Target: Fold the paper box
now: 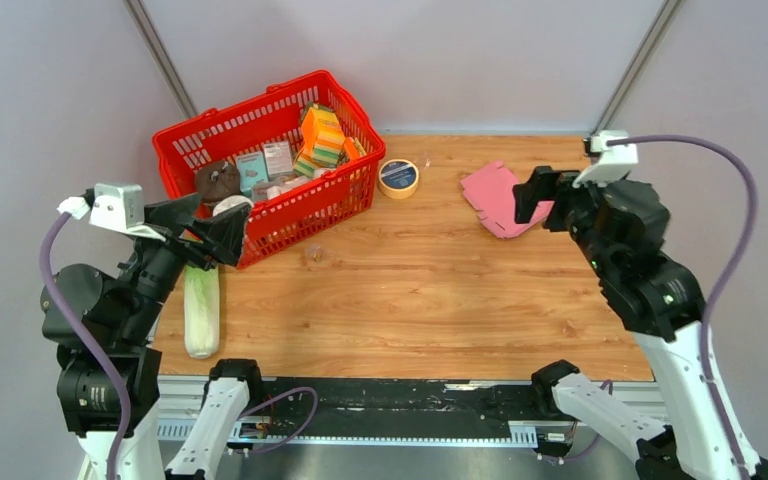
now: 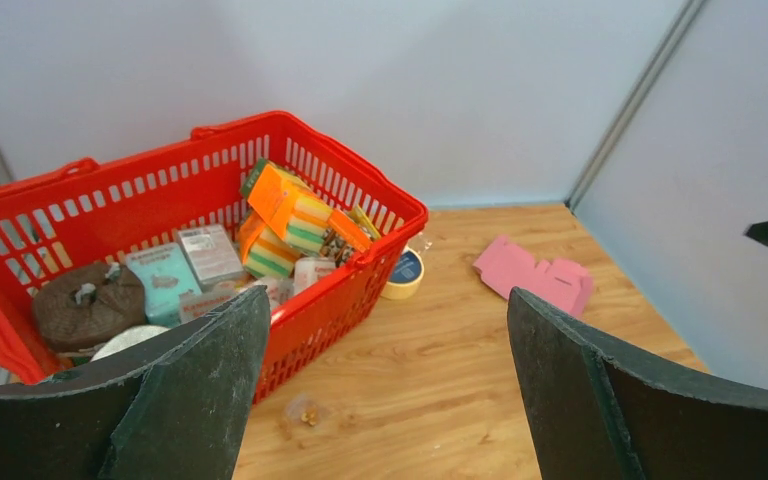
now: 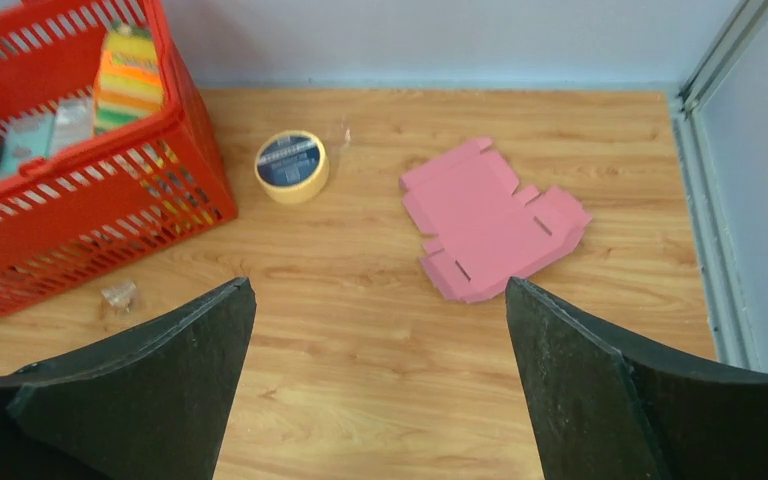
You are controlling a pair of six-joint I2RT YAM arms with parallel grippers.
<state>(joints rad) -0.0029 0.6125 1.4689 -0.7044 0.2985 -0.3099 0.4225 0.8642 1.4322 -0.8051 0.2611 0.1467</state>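
One paper box point(image 3: 490, 225), a flat pink cut-out. One red basket point(image 2: 140, 190). One tape roll point(image 3: 292, 165). One clear wrapper point(image 3: 120, 295). One pale long vegetable point(image 1: 201, 310).

In the basket there are at least three striped packs point(image 2: 295, 215); their stacking hides the exact number. With them are one teal carton point(image 2: 160, 280), one grey carton point(image 2: 210, 255), one brown bundle point(image 2: 90, 305) and one white disc point(image 2: 125, 342).

Two grippers, the left gripper point(image 2: 387, 300) and the right gripper point(image 3: 380, 290), with two fingers each.

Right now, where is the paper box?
The paper box lies unfolded at the table's far right in the top view, right of the tape roll, near the right gripper.
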